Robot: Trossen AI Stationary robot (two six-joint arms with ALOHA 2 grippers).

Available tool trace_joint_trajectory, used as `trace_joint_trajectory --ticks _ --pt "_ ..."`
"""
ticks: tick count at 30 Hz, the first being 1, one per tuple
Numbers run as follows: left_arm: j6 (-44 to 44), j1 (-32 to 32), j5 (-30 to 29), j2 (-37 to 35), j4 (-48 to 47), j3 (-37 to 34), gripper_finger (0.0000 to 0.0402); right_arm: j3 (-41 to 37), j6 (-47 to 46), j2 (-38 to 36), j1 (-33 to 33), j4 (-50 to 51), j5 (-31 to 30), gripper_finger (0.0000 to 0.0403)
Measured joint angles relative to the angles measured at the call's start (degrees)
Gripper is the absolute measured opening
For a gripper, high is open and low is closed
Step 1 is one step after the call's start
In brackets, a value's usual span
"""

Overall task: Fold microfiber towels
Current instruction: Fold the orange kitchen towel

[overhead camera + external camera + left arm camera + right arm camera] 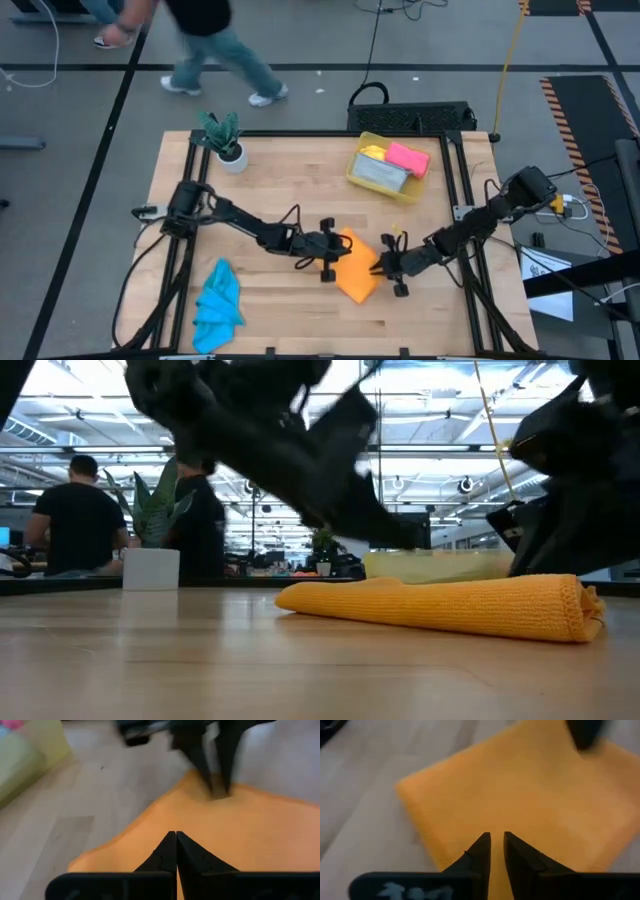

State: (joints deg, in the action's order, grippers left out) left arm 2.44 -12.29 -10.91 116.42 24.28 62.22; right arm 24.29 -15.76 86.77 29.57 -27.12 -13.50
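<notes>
Orange towel [450, 605]; overhead: blue towel [217, 305].

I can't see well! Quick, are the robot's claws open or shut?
Left gripper: shut, over the orange towel.
Right gripper: slightly apart over the same towel; grip unclear.

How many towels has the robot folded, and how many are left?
Done, it seems: pink towel, yellow towel and grey towel lie in the yellow bin. In hand: the orange towel lies folded between the left gripper, which is shut, and the right gripper. Left: the blue towel lies crumpled near the table's front edge.
</notes>
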Motion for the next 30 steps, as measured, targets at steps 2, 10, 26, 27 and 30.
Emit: trace_joint_trajectory --ticks 2,10,26,27,30 --pt "0.4 1.33 -0.67 1.58 1.6 0.0 0.0006 -0.02 2.27 -0.14 0.97 -1.71 0.64 0.0032" --pt "6.49 5.99 -1.1 2.49 -6.23 0.0 0.001 0.04 2.13 0.42 1.53 1.52 0.22 0.0003" --pt "-1.92 9.53 -7.4 0.76 -10.44 -0.06 0.0004 0.01 4.64 6.33 1.68 -13.08 10.63 0.0" --pt "-1.96 9.1 -7.47 -0.22 -9.54 -0.05 0.0006 0.02 4.77 5.65 1.68 -12.9 10.54 0.0" --pt "-2.3 6.8 -7.05 -2.36 -8.31 0.04 0.0013 -0.01 4.91 3.85 1.74 -12.91 8.83 0.0"
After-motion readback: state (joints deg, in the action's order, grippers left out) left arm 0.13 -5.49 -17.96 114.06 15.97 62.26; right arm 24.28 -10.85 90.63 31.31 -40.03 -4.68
